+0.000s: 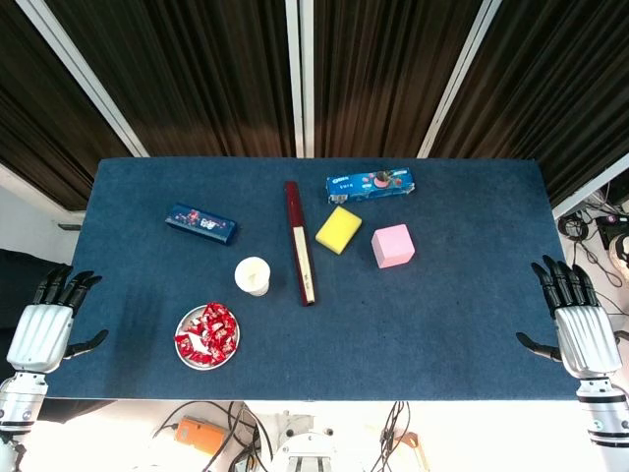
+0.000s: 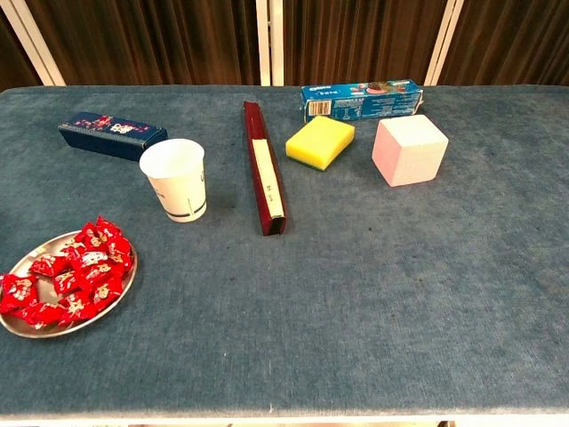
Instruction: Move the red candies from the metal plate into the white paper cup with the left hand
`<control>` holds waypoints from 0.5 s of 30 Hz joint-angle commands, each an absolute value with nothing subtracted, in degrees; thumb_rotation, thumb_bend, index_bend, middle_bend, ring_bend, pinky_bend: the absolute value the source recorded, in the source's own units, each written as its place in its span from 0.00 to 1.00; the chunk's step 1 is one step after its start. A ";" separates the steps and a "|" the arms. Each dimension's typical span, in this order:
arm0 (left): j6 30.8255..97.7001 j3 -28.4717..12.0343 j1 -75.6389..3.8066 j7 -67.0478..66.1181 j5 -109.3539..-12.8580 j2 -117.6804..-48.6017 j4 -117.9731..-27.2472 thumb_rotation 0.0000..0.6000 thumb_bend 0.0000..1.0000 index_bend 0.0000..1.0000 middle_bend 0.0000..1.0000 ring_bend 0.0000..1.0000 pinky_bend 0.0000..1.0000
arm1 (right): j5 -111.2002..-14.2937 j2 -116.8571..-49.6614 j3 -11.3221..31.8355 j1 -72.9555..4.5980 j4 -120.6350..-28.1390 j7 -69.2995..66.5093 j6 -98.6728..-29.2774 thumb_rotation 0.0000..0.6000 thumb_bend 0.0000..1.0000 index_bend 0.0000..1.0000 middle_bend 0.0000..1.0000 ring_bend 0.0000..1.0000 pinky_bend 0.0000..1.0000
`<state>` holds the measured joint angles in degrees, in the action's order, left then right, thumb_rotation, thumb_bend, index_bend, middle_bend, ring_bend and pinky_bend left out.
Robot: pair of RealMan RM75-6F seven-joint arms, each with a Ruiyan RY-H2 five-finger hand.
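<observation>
Left hand (image 1: 44, 329) off the table's left edge, fingers spread, empty (right hand (image 1: 580, 329) likewise at the right edge). Red candies (image 1: 208, 333) heaped on metal plate (image 1: 186, 356), front-left of table (image 1: 442, 324); white paper cup (image 1: 253, 275) upright just behind plate

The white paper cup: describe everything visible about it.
The white paper cup stands upright on the blue cloth-covered table, open mouth up, tapering toward its base. A thin dark band rings it near the bottom, with faint print on its side. It looks empty. It sits just beyond the round metal plate of red wrapped candies and left of the long dark red box, touching neither. No hand is near it.
</observation>
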<state>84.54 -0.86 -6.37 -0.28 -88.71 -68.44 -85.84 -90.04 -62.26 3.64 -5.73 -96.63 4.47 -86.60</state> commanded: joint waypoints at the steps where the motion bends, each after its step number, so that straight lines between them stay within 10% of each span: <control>1: 84.29 -0.88 -6.38 0.02 -88.35 -68.63 -85.81 1.00 0.12 0.16 0.13 0.03 0.00 | -89.82 -61.99 3.93 -5.94 -97.23 4.99 -86.44 1.00 0.16 0.00 0.00 0.00 0.00; 6: 84.27 -0.77 -7.21 1.63 -90.10 -68.33 -87.87 1.00 0.12 0.17 0.18 0.09 0.04 | -89.83 -60.49 4.82 -6.19 -98.79 5.75 -87.04 1.00 0.16 0.00 0.00 0.00 0.00; 15: 78.23 -0.21 -13.32 3.92 -95.71 -69.02 -92.99 1.00 0.11 0.32 0.66 0.60 0.50 | -90.82 -57.52 6.24 -5.65 -100.84 5.65 -90.11 1.00 0.16 0.00 0.00 0.00 0.00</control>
